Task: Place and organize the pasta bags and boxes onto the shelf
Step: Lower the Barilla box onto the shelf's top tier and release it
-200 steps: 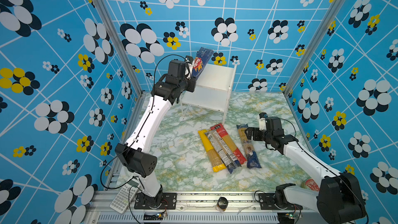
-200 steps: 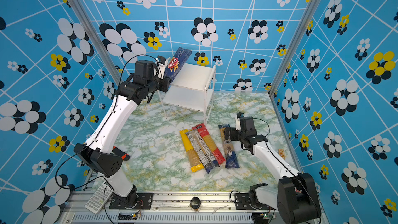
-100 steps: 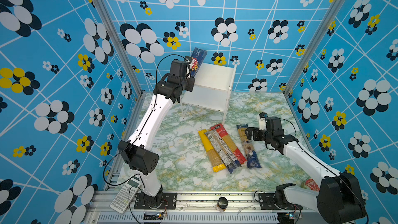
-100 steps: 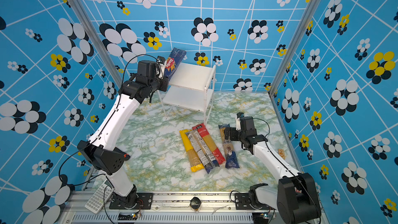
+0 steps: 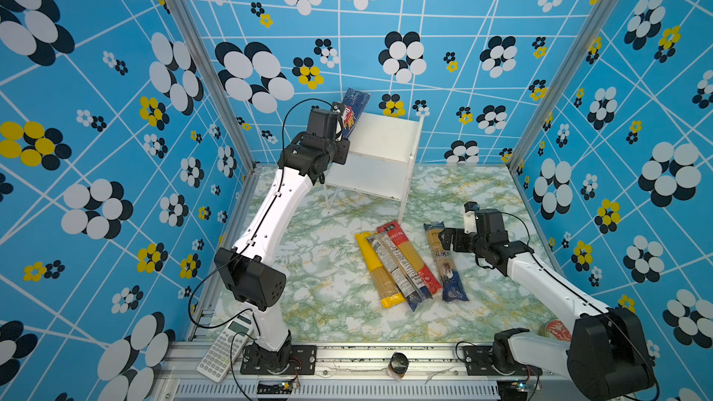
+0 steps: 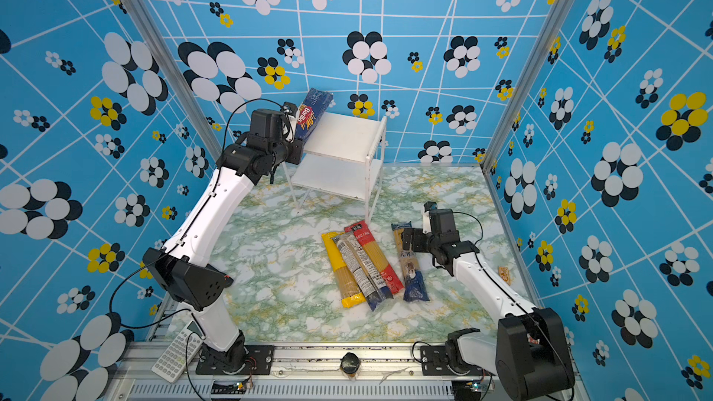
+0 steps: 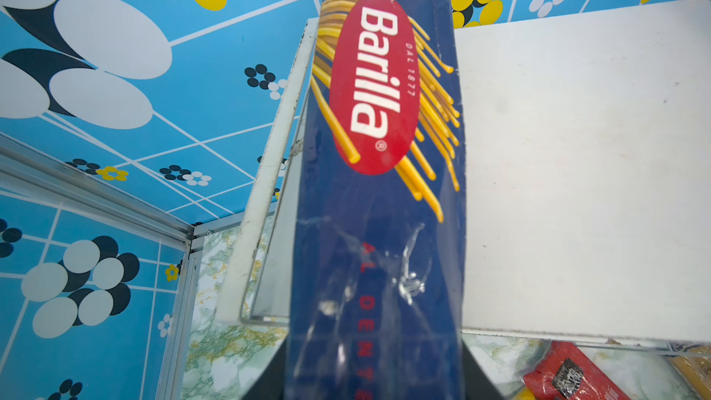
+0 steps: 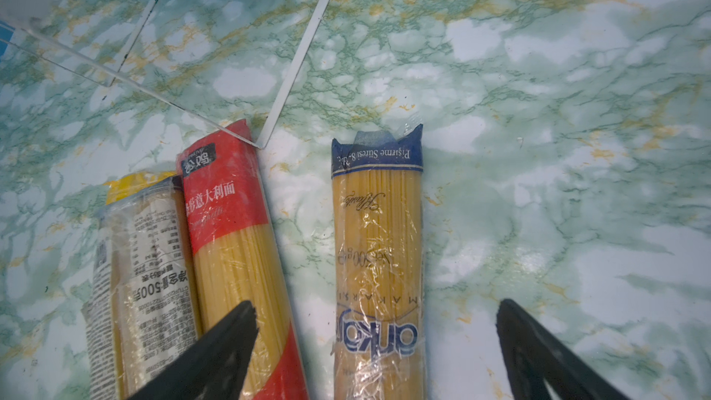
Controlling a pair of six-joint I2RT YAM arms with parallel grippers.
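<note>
While the Barilla box [image 7: 379, 225] is clamped by the left gripper [image 7: 373, 382], the right gripper [image 8: 377, 307] is spread. Blue-capped spaghetti bag [image 8: 379, 225] is below its fingers [image 8: 223, 344].

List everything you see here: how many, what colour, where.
table: one, green marble, centre
shelf: one, white, at the table's back
Barilla box: one, dark blue, tilted over the shelf's top board
yellow bag, white-labelled bag, red-ended bag: one each, packed together mid-table
gold-labelled bag: one, blue-ended, apart, to their right
calculator: one, white, front-left rail
left tool: one, black, shut on the Barilla box
right tool: one, black, open above the gold-labelled bag
</note>
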